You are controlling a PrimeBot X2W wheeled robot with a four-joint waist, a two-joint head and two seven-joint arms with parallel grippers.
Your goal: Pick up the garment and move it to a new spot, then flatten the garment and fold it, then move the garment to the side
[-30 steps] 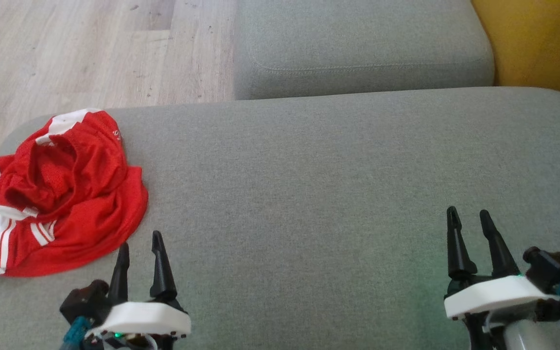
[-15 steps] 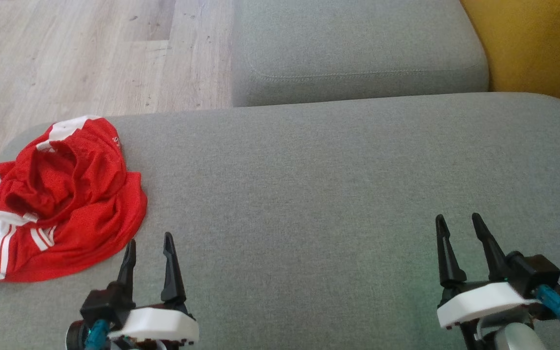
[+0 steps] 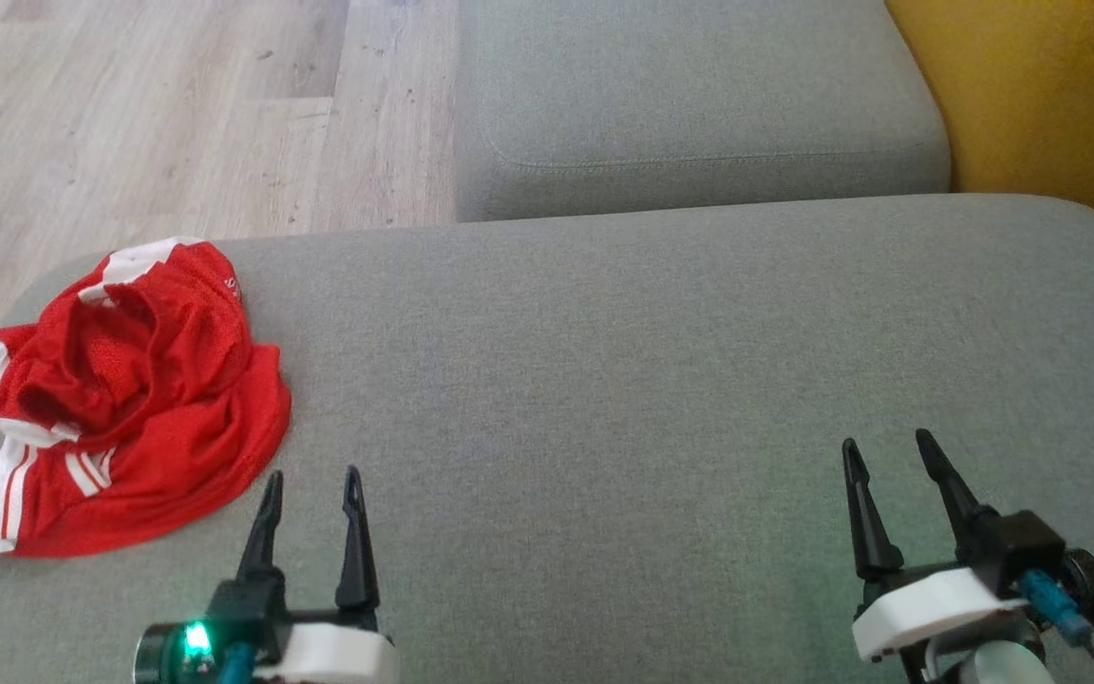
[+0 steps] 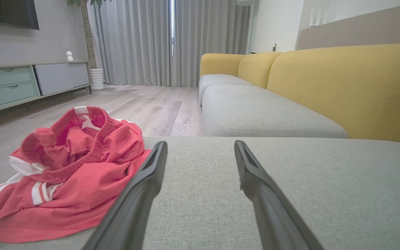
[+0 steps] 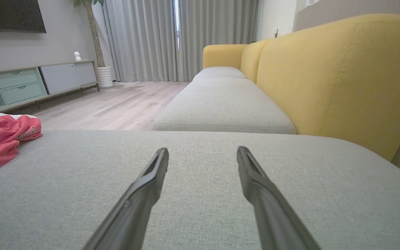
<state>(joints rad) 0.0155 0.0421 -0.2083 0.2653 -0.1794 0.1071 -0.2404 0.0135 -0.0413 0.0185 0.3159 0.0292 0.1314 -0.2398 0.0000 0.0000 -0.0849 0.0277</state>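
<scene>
The garment (image 3: 134, 399) is a pair of red sports shorts with white stripes, lying crumpled in a heap at the left end of a grey sofa cushion (image 3: 623, 380). In the left wrist view the garment (image 4: 68, 173) lies just left of my fingers. My left gripper (image 3: 311, 480) hovers low over the cushion just right of the garment's near edge, open and empty. Far to the right, my right gripper (image 3: 889, 451) is open too, with nothing between its fingers. In the right wrist view, a corner of the garment (image 5: 2, 139) shows at the left edge.
A second grey seat cushion (image 3: 699, 95) lies beyond the one I work on. A yellow sofa back (image 3: 1041, 95) rises on the right. Pale wooden floor (image 3: 177, 114) drops off past the cushion's left and far edges. A low cabinet (image 4: 19, 83) stands across the room.
The head camera has tilted, shifting the whole picture. Both grippers have drawn back toward the bottom of the view and stay open. The garment has not moved on the cushion.
</scene>
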